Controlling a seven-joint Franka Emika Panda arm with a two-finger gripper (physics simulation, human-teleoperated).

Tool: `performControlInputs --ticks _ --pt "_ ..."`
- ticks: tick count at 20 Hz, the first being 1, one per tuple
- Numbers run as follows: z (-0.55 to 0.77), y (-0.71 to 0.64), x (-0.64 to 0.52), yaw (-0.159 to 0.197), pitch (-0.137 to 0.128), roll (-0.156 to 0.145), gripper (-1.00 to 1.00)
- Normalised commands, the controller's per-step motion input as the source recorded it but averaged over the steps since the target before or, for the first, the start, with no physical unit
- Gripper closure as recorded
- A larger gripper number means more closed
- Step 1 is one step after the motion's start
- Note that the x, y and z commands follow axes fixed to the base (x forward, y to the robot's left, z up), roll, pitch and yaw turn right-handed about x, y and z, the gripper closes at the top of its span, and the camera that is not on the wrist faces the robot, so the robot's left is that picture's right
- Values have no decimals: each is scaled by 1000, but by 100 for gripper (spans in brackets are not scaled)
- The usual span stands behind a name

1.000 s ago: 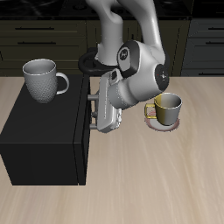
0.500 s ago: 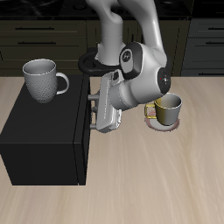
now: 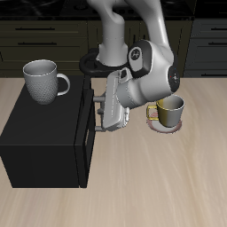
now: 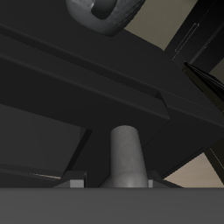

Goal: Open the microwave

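Observation:
The microwave (image 3: 44,133) is a large matte black box on the table, with its door facing sideways toward the arm. My gripper (image 3: 97,113) is at the door's edge, shut on the grey bar handle (image 3: 92,110). The door stands a little ajar, with a narrow gap at the handle side. In the wrist view the grey handle (image 4: 129,157) rises close in front of the camera, with the dark door (image 4: 52,79) behind it. My fingers themselves do not show clearly there.
A grey-white mug (image 3: 42,80) stands on top of the microwave and shows in the wrist view as the mug (image 4: 105,13). A yellow mug (image 3: 168,110) sits on a small plate (image 3: 160,127) beside the arm. Dark cabinets line the back.
The gripper and wrist have shifted slightly away from the microwave body, and the handle side of the door has come out with them by a small amount.

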Motion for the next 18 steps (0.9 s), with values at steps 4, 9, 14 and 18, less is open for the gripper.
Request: performControlInputs --ticks 4,9,14,18 --pt "-16 273 -122 37 -8 11 100" --pt "-53 223 -54 3 7 36 100" --pt "-49 275 0 28 11 55 100" --pt "-74 351 36 28 12 71 100"
